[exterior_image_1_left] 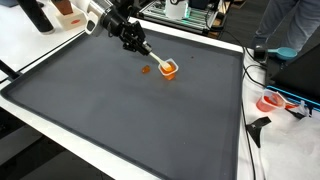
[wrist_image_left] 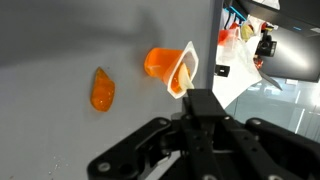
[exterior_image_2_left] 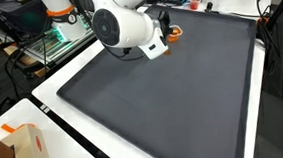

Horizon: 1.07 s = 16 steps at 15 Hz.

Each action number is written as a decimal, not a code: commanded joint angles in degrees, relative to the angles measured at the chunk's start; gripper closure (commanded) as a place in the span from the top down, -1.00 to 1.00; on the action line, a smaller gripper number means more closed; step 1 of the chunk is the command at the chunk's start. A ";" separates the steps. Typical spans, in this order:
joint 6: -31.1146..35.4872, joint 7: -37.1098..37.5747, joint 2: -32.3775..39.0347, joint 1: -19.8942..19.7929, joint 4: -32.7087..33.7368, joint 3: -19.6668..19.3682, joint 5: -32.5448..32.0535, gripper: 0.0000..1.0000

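My gripper (exterior_image_1_left: pixel 133 38) hovers over the far part of the dark mat (exterior_image_1_left: pixel 120 120), shut on the handle of a pale stick-like tool (wrist_image_left: pixel 186 72). The tool's tip rests in the mouth of a small orange cup (exterior_image_1_left: pixel 168 68) that stands upright. In the wrist view the cup (wrist_image_left: pixel 166 66) has a white rim, and a loose orange piece (wrist_image_left: pixel 102 90) lies on the mat beside it, apart from the cup. That piece (exterior_image_1_left: pixel 146 70) also shows in an exterior view. The arm's white body (exterior_image_2_left: pixel 123 26) hides most of the gripper, with most of the cup (exterior_image_2_left: pixel 174 32) visible.
The mat lies on a white table (exterior_image_1_left: pixel 60 140). A cardboard box (exterior_image_2_left: pixel 21 148) stands off the mat near one corner. A red and white object (exterior_image_1_left: pixel 272 102) and cables lie past the mat's edge. A person (exterior_image_1_left: pixel 285 25) stands at the far side.
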 commanded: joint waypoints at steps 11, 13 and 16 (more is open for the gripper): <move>-0.05 1.57 1.38 1.10 0.96 0.35 0.61 -0.94; -1.25 0.34 1.74 0.52 1.08 0.43 1.02 -0.94; -3.61 -1.43 2.18 -0.48 1.15 0.35 1.80 -0.94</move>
